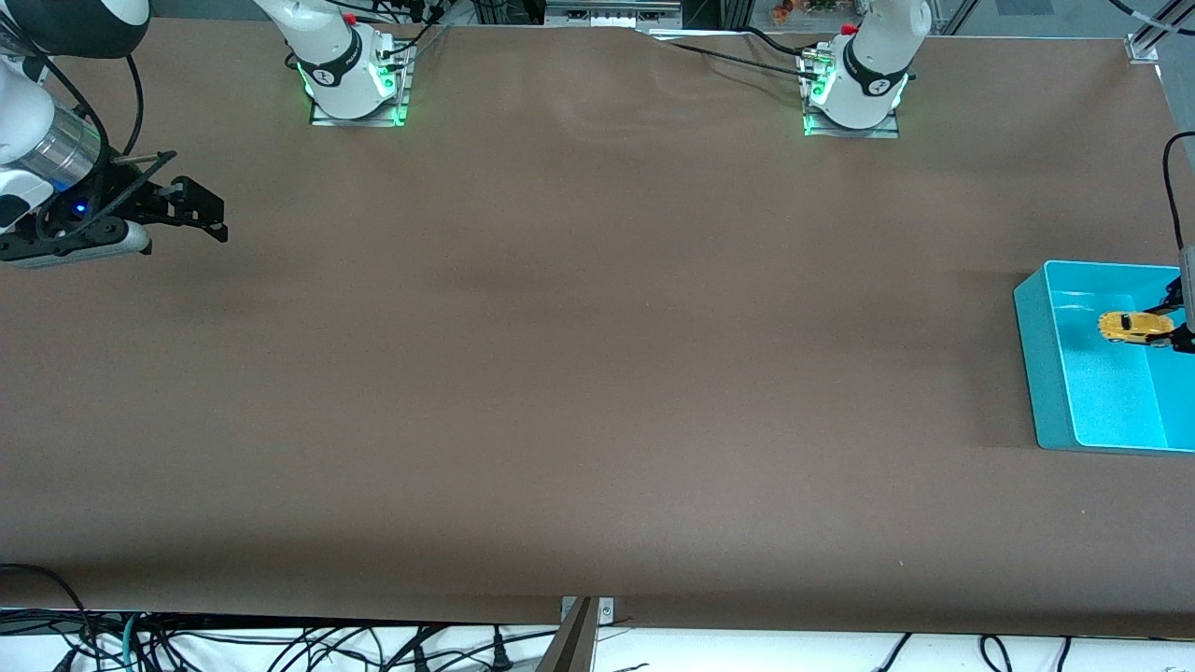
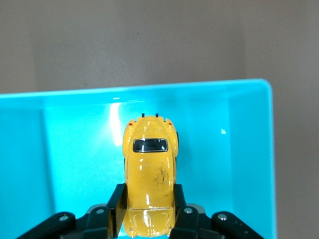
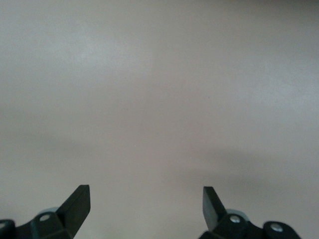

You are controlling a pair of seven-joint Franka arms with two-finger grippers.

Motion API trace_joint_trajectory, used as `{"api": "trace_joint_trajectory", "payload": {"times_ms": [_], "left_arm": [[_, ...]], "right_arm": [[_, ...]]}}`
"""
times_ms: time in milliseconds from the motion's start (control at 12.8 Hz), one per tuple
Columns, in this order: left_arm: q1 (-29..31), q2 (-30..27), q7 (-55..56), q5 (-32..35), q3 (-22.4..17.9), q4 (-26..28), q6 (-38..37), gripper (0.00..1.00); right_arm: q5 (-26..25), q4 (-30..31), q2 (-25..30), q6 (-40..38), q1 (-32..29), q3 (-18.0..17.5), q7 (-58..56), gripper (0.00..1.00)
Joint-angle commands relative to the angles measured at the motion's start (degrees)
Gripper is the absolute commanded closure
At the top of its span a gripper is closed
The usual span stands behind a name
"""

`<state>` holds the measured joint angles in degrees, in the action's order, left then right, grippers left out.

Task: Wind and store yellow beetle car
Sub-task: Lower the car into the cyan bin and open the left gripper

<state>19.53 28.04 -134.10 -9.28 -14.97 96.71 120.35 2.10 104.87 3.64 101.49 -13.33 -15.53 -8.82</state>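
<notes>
The left gripper (image 2: 149, 209) has its two black fingers (image 2: 118, 206) clamped on the sides of the yellow beetle car (image 2: 149, 172) — a small, glossy, rounded toy with a dark rear window, a smooth domed roof and a few dark scuff marks on the paint. It's holding the car over the inside of the teal plastic bin (image 2: 249, 149), a rectangular open-top tub with smooth, shiny walls and rounded corners that catch a bright glare. In the front view the car (image 1: 1134, 326) shows over the bin's (image 1: 1036, 364) half farther from the front camera, and the bin itself sits at the left arm's end of the table. I can't tell if the wheels touch the bin floor or hang above it. The right gripper (image 1: 191, 207) is waiting over the right arm's end of the table, its dark angular fingers (image 3: 77, 201) spread wide apart with nothing between them — just the flat, matte brown tabletop (image 1: 560, 373) under it, with a faint ripple near the arm bases.
</notes>
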Motion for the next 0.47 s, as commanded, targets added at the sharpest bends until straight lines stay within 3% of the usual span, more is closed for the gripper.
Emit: {"api": "trace_joint_trajectory", "payload": {"times_ms": [0,389], "left_arm": [[1.65,5.52,-6.95,-5.30,0.47,-2.75,2.25,0.79],[2.01,9.13,-8.46,-6.10,0.64,-2.05,7.88,0.77]], "right_arm": [[0.63,-0.02,0.40,-0.76,0.49,0.50,0.12,0.00],[0.63,-0.02,0.40,-0.76,0.49,0.50,0.12,0.00]]}}
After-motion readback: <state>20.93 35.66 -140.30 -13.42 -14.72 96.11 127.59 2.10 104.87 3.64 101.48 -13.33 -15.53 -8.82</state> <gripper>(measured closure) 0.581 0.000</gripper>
